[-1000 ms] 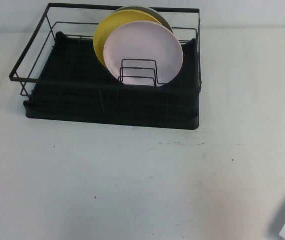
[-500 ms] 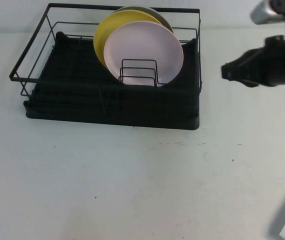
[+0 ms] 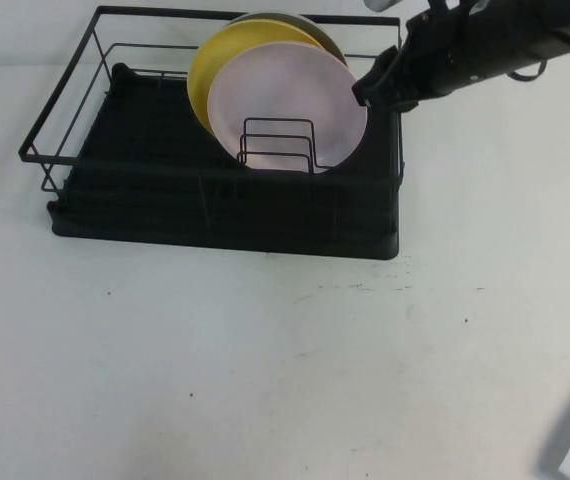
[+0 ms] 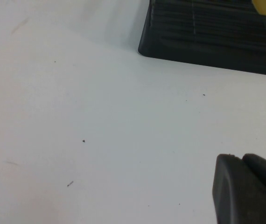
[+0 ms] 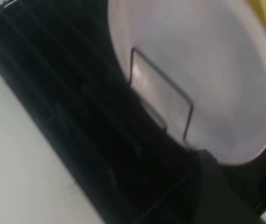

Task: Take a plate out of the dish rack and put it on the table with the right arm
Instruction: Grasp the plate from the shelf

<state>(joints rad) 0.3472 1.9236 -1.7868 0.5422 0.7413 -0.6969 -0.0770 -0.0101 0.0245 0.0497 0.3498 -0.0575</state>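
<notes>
Plate (image 3: 287,105), pale pink, stands on edge in the dish rack (image 3: 220,215), leaning against a yellow plate (image 3: 215,55) with an olive-grey plate (image 3: 323,35) behind that. From the high view, the right gripper (image 3: 373,88) hangs at the rack's right wall, its tip just beside the pink plate's right rim; whether its jaws are open or closed cannot be told. The right arm (image 3: 495,40) reaches in from the upper right over the table (image 3: 285,360).

From the left wrist view, the left gripper (image 4: 247,189) sits low over bare table, well apart from the rack's corner (image 4: 207,42); its jaws are closed on nothing.

From the right wrist view, the pink plate (image 5: 207,79) fills the space ahead of the jaws, a wire divider (image 5: 163,100) crossing its face, the black tray (image 5: 77,140) below.
</notes>
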